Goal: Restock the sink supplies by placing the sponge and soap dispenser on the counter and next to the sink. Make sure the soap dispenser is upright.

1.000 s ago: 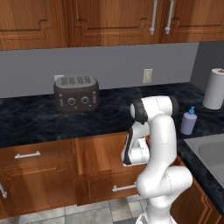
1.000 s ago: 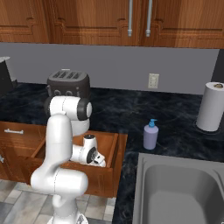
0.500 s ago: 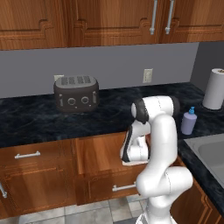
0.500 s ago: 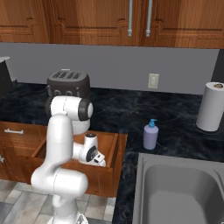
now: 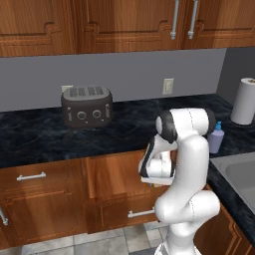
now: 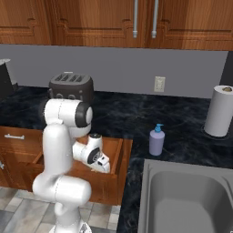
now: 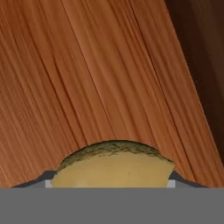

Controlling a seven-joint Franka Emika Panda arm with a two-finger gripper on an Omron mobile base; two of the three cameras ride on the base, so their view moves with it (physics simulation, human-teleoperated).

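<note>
One sponge point(image 7: 113, 168) between pincer point(image 7: 111, 180) fingers.

Glossy white rounded arm point(image 5: 191, 164) segments with dark joint bands

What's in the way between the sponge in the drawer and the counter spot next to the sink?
Nothing visible blocks it. The sponge sits at the gripper inside the open drawer. The counter between drawer and sink is bare; the soap dispenser stands upright farther back.

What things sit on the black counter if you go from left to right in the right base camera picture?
Toaster → soap dispenser → paper towel roll.
</note>
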